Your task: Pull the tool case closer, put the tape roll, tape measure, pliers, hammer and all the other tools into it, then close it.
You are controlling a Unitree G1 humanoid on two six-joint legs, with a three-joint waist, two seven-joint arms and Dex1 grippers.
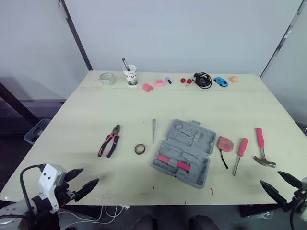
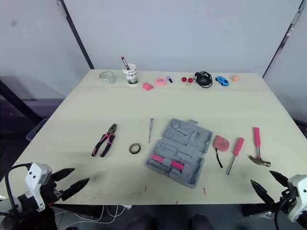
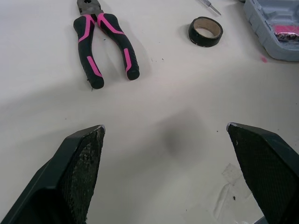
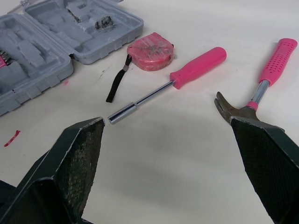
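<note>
The grey tool case (image 1: 184, 151) lies open in the middle of the table, with pink bits in its near half. Left of it lie the black tape roll (image 1: 140, 149), a thin screwdriver (image 1: 153, 130) and the pink-and-black pliers (image 1: 110, 141). To its right are the pink tape measure (image 1: 225, 143), a pink-handled driver (image 1: 239, 155) and the pink-handled hammer (image 1: 262, 147). My left gripper (image 1: 82, 182) hangs open at the table's near left edge, short of the pliers (image 3: 105, 39). Open too, my right gripper (image 1: 280, 184) sits at the near right edge, just short of the hammer (image 4: 261, 88).
Along the table's far edge stand a glass jar (image 1: 107, 78), a paper cup with a pen (image 1: 130, 75), small pink items (image 1: 159, 82), two red balls (image 1: 186, 80), a black cable (image 1: 203, 79), a blue toy car (image 1: 220, 81) and an orange ball (image 1: 233, 79).
</note>
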